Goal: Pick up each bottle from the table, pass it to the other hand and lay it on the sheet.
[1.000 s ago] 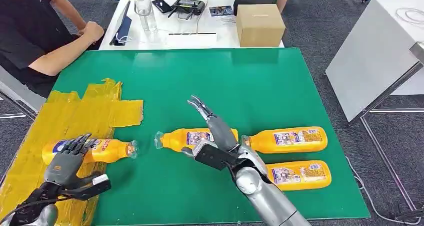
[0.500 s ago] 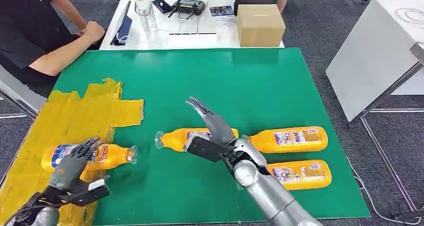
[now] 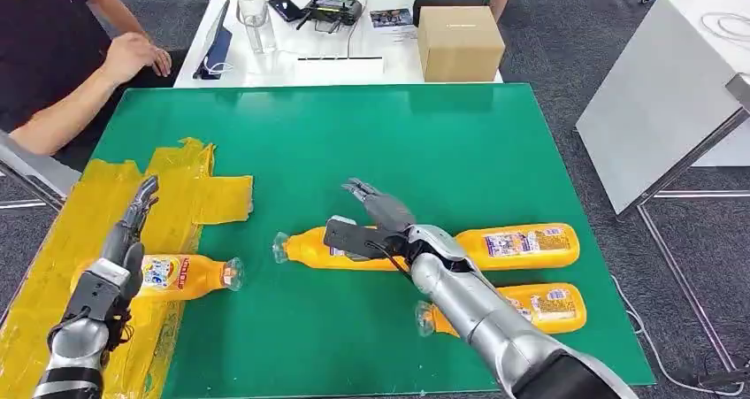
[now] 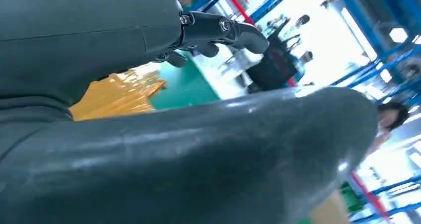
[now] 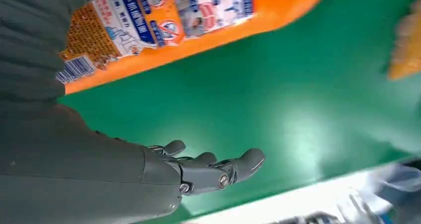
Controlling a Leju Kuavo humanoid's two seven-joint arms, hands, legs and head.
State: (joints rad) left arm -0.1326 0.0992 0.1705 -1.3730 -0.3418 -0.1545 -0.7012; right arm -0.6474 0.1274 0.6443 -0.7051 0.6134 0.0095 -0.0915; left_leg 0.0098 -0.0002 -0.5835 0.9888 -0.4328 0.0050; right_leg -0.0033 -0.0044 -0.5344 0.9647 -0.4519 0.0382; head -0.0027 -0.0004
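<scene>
Nearest on the right lies a bottle (image 3: 517,306), its long axis left to right, partly hidden by the right forearm. On the near left, one bottle (image 3: 181,276) is already laid on the yellow sheet (image 3: 88,213); the left hand (image 3: 124,244) is seen raised just beside it, fingers straight and apart, nothing held. Farther in, the right hand (image 3: 376,222) is directly over the middle bottle (image 3: 305,247), which lies crosswise with its cap leftward; the fingers are spread, nothing gripped. Contact cannot be told. A fourth bottle (image 3: 522,244) lies to its right.
</scene>
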